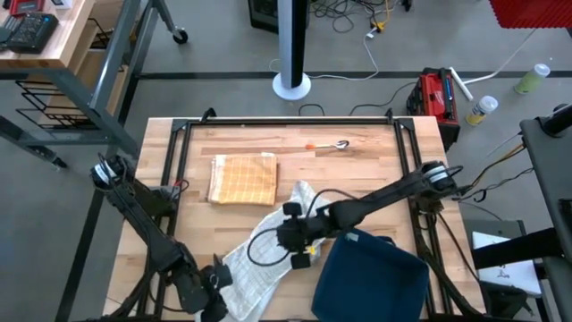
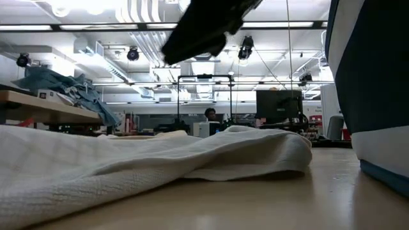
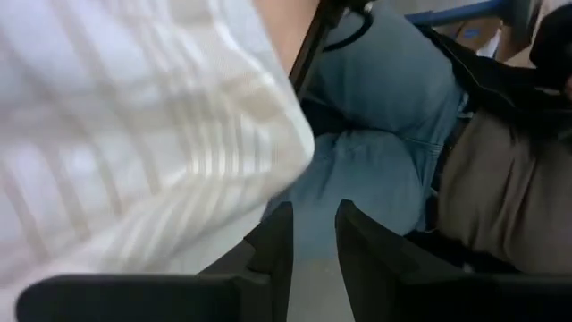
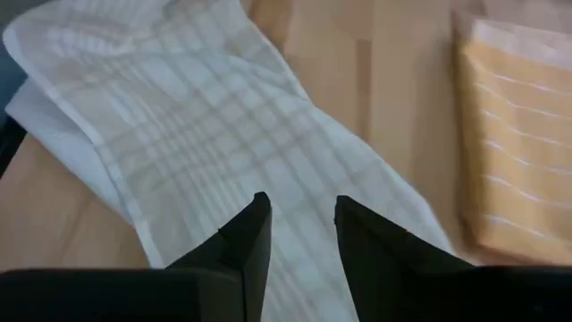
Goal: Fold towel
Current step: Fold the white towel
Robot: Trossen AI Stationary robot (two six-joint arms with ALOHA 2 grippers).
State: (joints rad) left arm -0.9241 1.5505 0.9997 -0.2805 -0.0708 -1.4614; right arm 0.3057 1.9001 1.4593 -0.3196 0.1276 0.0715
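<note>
The table (image 1: pixel 357 170) carries everything, and the white plaid towel (image 1: pixel 268 246) serves as landmark: it lies crumpled in a long diagonal strip from the table's middle toward the near edge, not yet folded, so nearly the whole task looks to remain. Just beside its right end sits a dark blue bin (image 1: pixel 371 277). Left of its far end rests an orange towel (image 1: pixel 243 179), already folded flat. The right gripper (image 1: pixel 299 237) hovers over the white towel's middle, fingers narrowly apart and holding nothing. The left gripper (image 1: pixel 213 300) sits at the towel's near corner, fingers narrowly apart; whether it pinches cloth, I cannot tell.
</note>
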